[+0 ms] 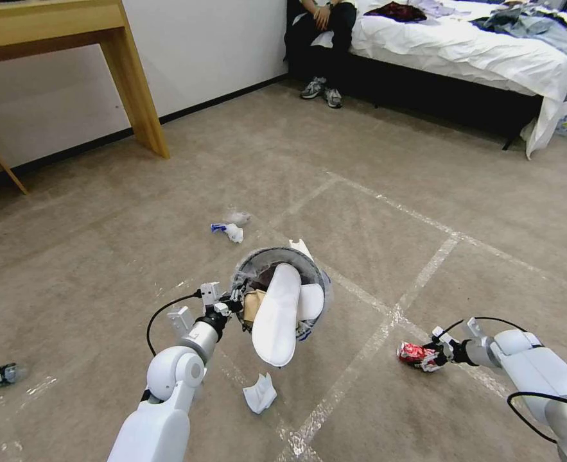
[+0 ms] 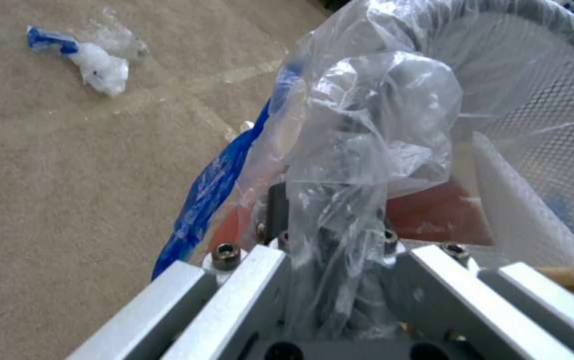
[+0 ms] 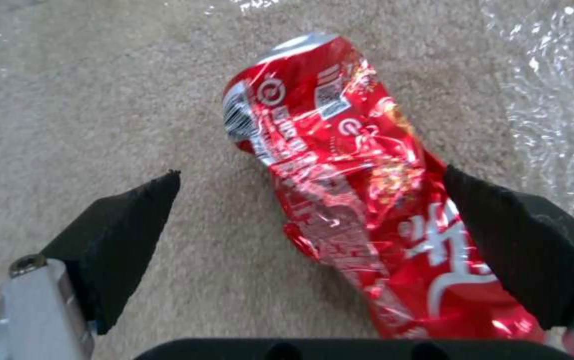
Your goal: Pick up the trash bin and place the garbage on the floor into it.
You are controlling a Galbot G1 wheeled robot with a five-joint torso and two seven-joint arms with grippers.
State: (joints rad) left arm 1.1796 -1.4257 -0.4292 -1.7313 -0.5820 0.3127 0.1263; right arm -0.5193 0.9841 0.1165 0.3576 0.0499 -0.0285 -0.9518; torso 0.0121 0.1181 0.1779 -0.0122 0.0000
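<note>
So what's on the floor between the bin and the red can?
Nothing but bare carpet crossed by a white tape line, in the head view, between bin and can.

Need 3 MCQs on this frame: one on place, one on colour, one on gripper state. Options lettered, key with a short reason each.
1. Where is the crushed can?
A. inside the trash bin
B. on the floor between the right gripper's fingers
C. on the bed

2. What colour is the can?
A. red
B. green
C. silver-blue

3. What is the state of the left gripper?
A. open above the floor
B. shut on a slipper
C. shut on the trash bin

Key:
1 B: the right wrist view shows the can lying on the carpet, with the right gripper open around it.
2 A: its skin is red with white print.
3 C: the head view shows the left gripper at the bin's rim, and the bin's bag liner wraps its fingers.
</note>
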